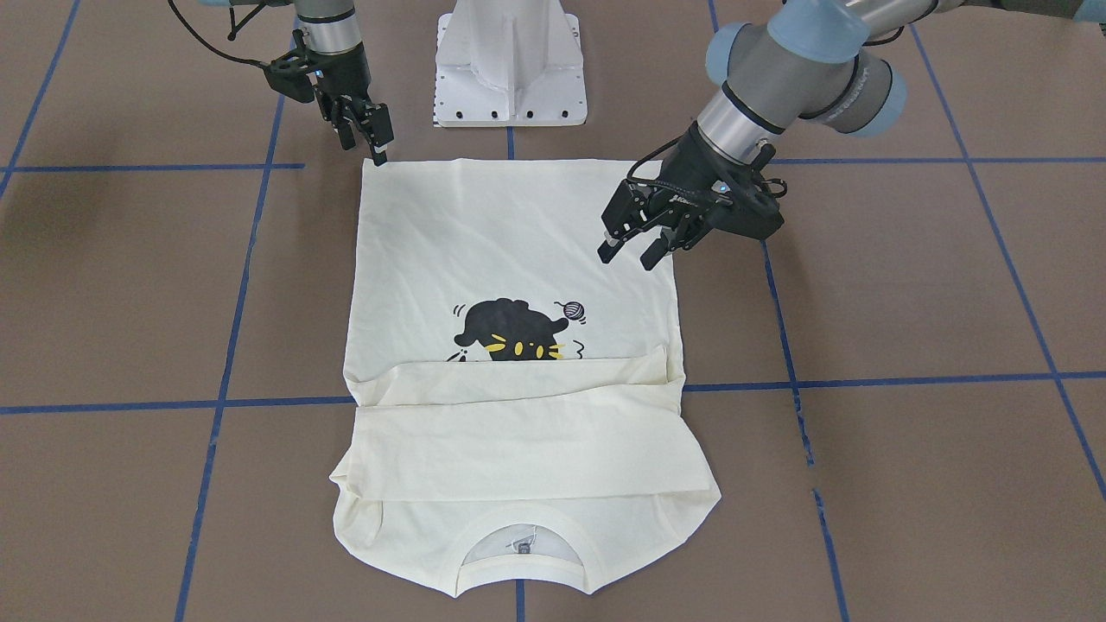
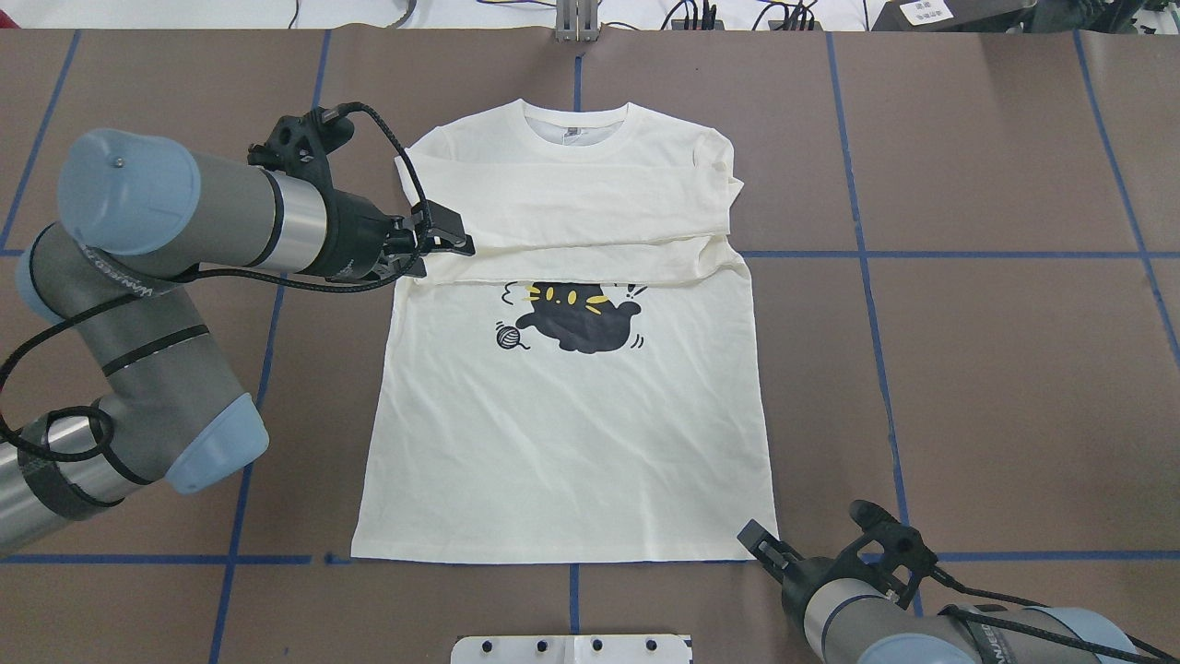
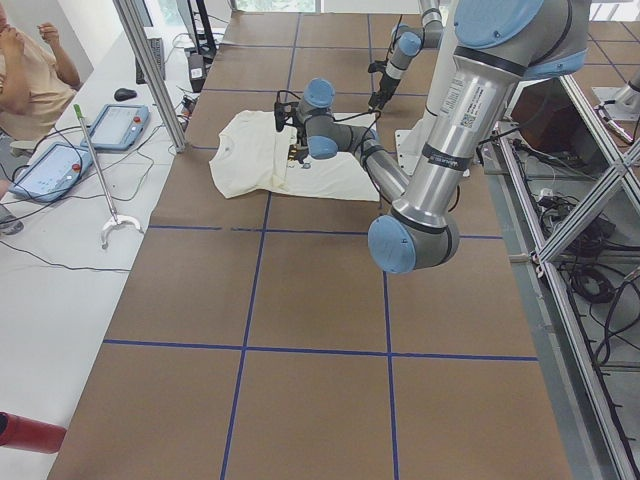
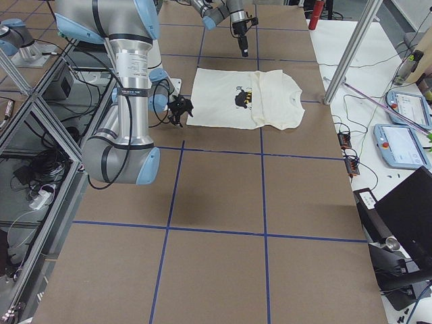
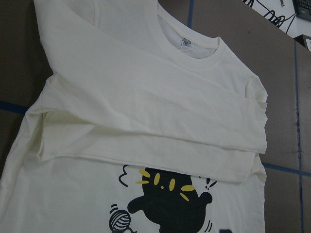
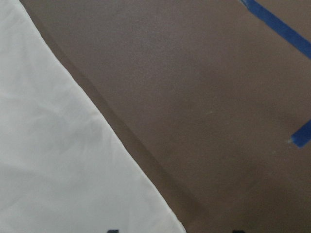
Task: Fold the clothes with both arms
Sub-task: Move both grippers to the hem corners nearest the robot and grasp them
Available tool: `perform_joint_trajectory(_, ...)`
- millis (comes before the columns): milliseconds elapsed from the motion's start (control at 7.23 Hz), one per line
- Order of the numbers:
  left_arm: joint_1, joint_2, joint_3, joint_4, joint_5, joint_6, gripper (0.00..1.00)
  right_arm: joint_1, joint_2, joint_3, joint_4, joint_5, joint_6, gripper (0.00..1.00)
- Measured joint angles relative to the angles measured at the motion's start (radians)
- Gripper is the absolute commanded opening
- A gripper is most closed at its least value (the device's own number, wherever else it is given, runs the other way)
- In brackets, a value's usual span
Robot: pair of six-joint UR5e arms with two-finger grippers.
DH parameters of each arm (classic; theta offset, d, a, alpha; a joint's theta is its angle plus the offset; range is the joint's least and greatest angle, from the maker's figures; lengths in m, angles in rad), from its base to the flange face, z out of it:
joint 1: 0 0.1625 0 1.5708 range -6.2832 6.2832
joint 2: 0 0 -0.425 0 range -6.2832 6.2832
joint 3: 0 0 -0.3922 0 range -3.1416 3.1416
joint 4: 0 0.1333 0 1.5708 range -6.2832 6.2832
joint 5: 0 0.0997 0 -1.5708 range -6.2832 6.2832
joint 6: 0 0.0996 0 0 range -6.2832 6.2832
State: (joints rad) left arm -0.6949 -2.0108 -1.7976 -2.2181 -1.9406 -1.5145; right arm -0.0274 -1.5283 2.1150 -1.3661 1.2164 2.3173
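Note:
The cream-white T-shirt (image 2: 562,443) lies flat on the brown table, print side up, hem toward the robot. Both sleeves (image 2: 572,207) are folded across the chest and cover the top of the black cat print (image 2: 581,318). My left gripper (image 1: 631,255) is open and empty. It hovers over the shirt's side edge just below the folded sleeves, and also shows in the overhead view (image 2: 456,244). My right gripper (image 1: 367,147) is open and empty, right at the hem corner (image 2: 770,553). The right wrist view shows the shirt's edge (image 6: 58,160) on bare table.
The white fixed pedestal (image 1: 510,60) stands at the robot's edge, just behind the hem. Blue tape lines (image 2: 968,254) grid the brown table. A seated person (image 3: 30,70) and tablets (image 4: 405,108) are on the white bench beyond the collar end.

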Motion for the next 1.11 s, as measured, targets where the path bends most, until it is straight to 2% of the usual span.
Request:
perform_joint_trajectory(277,0.0,0.0,0.0,0.0,0.001,0.002,0.73,-0.001,0.007,-0.01,-0.001,0.001,0.0,0.77)
perform_joint_trajectory(415,-0.001,0.0,0.0,0.0,0.001,0.004,0.73,-0.001,0.008,-0.017,-0.001,0.002,0.0,0.64)
perform_joint_trajectory(553,-0.001,0.0,0.0,0.0,0.002,0.005,0.73,-0.002,0.01,-0.02,-0.001,0.003,-0.001,0.43)
perform_joint_trajectory(691,-0.003,0.0,0.001,0.0,0.002,0.006,0.73,-0.002,0.012,-0.022,-0.001,0.003,-0.001,0.06)
perform_joint_trajectory(830,-0.004,0.0,0.002,0.0,0.003,0.007,0.73,-0.002,0.013,-0.022,-0.001,0.003,-0.001,0.0)
perform_joint_trajectory(1106,-0.006,0.0,0.003,0.0,0.002,0.008,0.73,-0.002,0.014,-0.018,-0.001,0.005,-0.001,0.0)
